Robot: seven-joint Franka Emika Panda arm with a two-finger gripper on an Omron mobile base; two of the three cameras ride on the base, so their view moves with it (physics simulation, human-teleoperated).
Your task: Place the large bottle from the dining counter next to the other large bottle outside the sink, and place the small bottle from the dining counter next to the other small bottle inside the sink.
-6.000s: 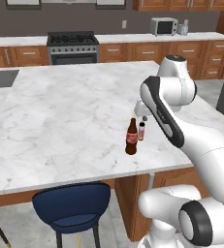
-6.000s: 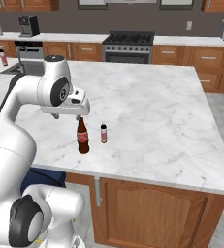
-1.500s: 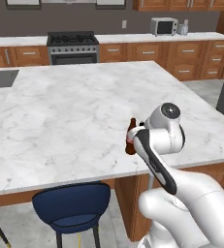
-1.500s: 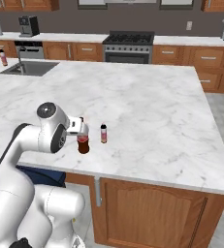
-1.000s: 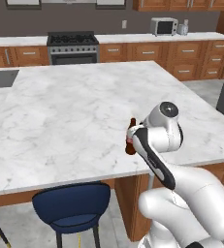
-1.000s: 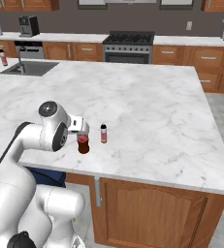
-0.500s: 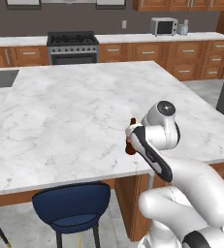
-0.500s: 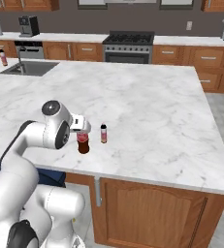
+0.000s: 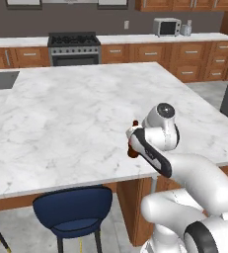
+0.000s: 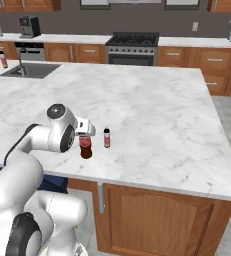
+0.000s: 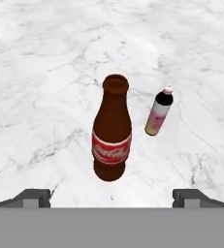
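Observation:
The large bottle (image 11: 112, 131), dark brown with a red label, stands upright on the dining counter (image 11: 45, 58) near its front edge. The small bottle (image 11: 158, 112), pale with a dark neck, stands just to its right, apart from it. My gripper (image 11: 112, 197) is open, close to the large bottle and looking down on it, a fingertip (image 11: 33, 196) low on either side and nothing between them. From the right base view the hand hangs over the large bottle (image 10: 85, 146), beside the small bottle (image 10: 106, 137). The sink (image 10: 29, 70) lies far left, the other large bottle (image 10: 3, 59) beside it.
The counter's front edge (image 10: 152, 187) runs just below the two bottles. A blue chair (image 9: 76, 212) stands under the overhang. A stove (image 9: 73, 47) and microwave (image 9: 167, 27) line the back wall. A chrome tap (image 10: 21, 55) rises behind the sink.
The arm has come down from a raised pose to a low one, bringing the hand close to the large bottle. In the last second it only crept nearer. Both bottles stand where they were.

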